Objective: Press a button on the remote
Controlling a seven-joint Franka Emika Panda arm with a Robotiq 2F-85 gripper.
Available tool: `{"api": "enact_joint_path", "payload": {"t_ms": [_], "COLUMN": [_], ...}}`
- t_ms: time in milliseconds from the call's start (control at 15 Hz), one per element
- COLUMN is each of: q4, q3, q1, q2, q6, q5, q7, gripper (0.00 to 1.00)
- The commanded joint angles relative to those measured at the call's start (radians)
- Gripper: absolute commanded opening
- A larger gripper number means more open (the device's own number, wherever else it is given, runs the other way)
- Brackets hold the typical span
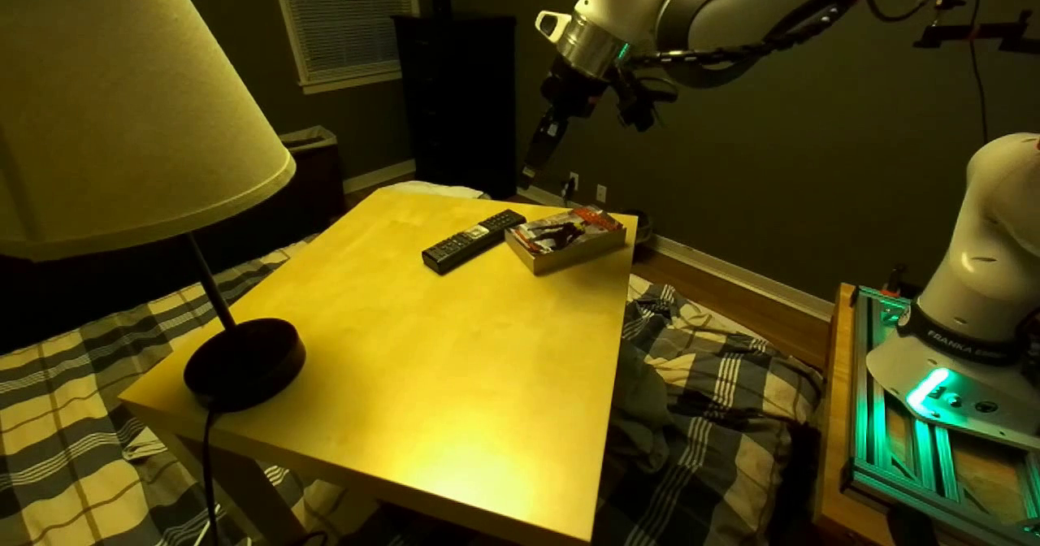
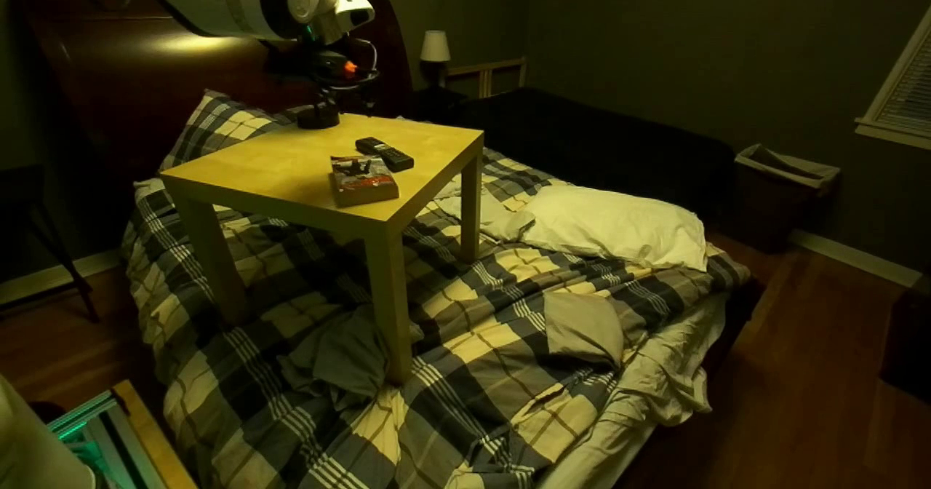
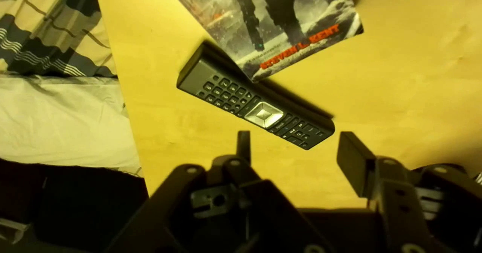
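The remote (image 1: 474, 240) is a slim black bar with rows of buttons and a silver square pad in its middle. It lies buttons up on the light wooden table (image 1: 455, 351), right beside a book, and also shows in an exterior view (image 2: 385, 153). In the wrist view the whole remote (image 3: 263, 114) lies slantwise just beyond the fingertips. My gripper (image 3: 295, 157) is open, with nothing between its fingers. In an exterior view my gripper (image 1: 530, 174) points down, above the table's far side and apart from the remote.
A thick paperback book (image 1: 566, 236) lies beside the remote, its corner close to the remote's edge in the wrist view (image 3: 293, 31). A lamp with a round black base (image 1: 244, 365) and large shade (image 1: 130, 115) stands at another table corner. The table stands on a plaid bed (image 2: 480, 372).
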Motion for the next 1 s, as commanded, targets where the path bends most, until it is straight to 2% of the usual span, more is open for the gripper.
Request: {"api": "enact_joint_path", "payload": {"t_ms": [0, 267, 600, 933], "q4": [0.07, 0.111, 0.145, 0.18], "q3": [0.002, -0.004, -0.038, -0.088], "q1": [0.016, 0.027, 0.045, 0.072], "q2": [0.101, 0.177, 0.262, 0.331], "q6": [0.064, 0.126, 0.234, 0.287], "q5": [-0.061, -0.057, -0.106, -0.155], "q7": [0.01, 0.012, 0.047, 0.094], "gripper": [0.31, 0.0, 0.0, 0.0]}}
